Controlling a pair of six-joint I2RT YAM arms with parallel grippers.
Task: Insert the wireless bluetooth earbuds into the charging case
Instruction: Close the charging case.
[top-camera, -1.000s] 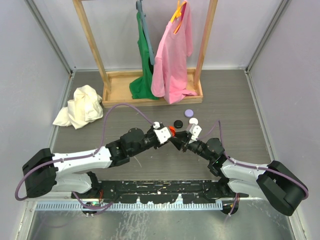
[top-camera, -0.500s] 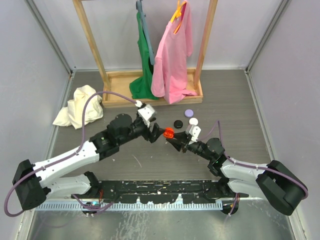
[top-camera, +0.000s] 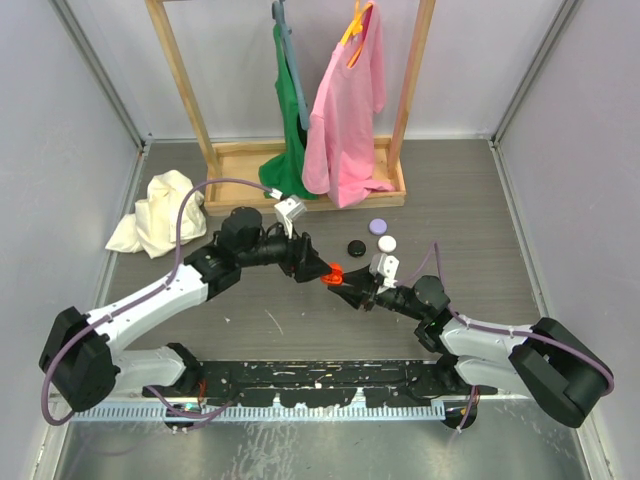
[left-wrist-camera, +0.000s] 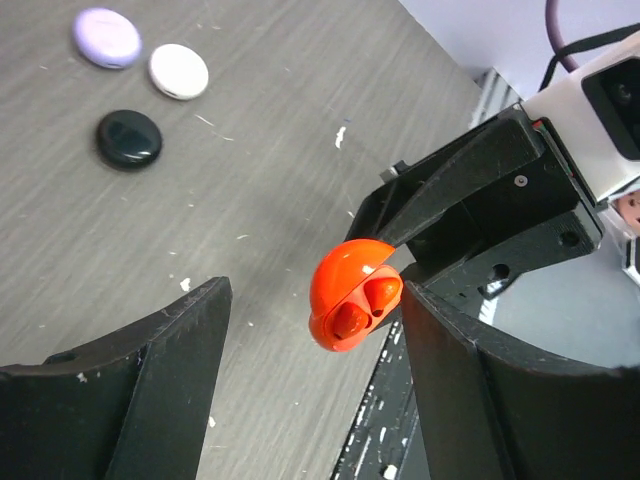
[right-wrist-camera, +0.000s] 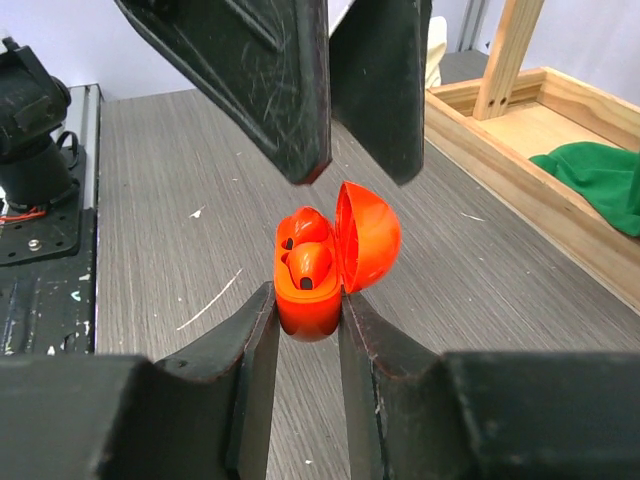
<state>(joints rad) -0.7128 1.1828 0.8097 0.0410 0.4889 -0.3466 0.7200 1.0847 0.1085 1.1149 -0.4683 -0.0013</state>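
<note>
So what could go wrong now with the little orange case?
1. The right gripper pinches the orange case only by its lower half. The left gripper hangs open right next to it, so a bump from it could knock the case loose.
2. The lid stands open with both earbuds sitting inside. Tipping the case before the lid shuts might spill them.

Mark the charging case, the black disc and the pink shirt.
charging case (right-wrist-camera: 310, 312): right wrist view, lower shell.
black disc (left-wrist-camera: 129, 138): left wrist view, top face.
pink shirt (top-camera: 345, 120): top external view, chest.
</note>
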